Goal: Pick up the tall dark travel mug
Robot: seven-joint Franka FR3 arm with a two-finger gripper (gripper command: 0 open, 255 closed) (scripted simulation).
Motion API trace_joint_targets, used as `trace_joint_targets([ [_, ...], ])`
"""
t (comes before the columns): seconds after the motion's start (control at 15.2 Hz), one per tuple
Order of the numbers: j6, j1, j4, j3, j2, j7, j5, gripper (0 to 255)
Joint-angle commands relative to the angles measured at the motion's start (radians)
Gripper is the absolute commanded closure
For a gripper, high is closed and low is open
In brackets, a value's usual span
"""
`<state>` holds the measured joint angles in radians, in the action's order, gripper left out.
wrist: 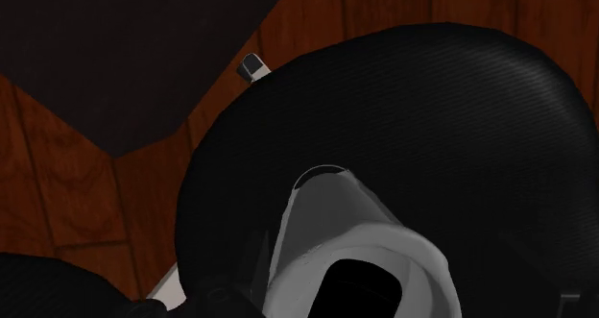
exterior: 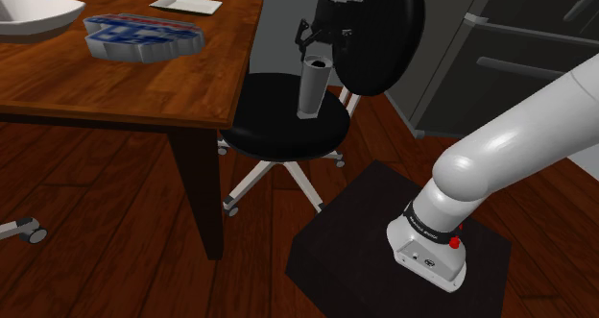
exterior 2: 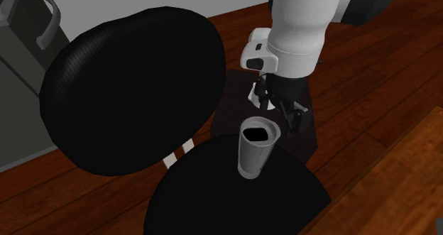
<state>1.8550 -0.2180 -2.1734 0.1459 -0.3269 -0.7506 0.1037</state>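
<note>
Jaws apart just above tall grey mug (exterior: 314, 87) on chair seat (exterior: 274, 131); likely stiff, slick, tippy, so clasp its upper wall.

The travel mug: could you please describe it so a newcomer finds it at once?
Beside the wooden table stands a black office chair. On its seat, under the claw, stands a tall grey mug, narrowing toward its base, with a dark open mouth, unlike the flat dishes on the table.
</note>
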Motion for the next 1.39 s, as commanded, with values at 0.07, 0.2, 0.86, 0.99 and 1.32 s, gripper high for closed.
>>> trace_joint_targets([
  [0.07,0.036,0.0,-0.027,0.002,0.008,0.0,0.001,0],
  [0.2,0.036,0.0,-0.027,0.002,0.008,0.0,0.001,0],
  [0.86,0.036,0.0,-0.027,0.002,0.008,0.0,0.001,255],
  [0.99,0.009,0.0,-0.003,0.001,0.005,-0.001,0.0,255],
  [1.32,-0.059,-0.001,0.061,-0.002,0.002,-0.004,-0.002,255],
])
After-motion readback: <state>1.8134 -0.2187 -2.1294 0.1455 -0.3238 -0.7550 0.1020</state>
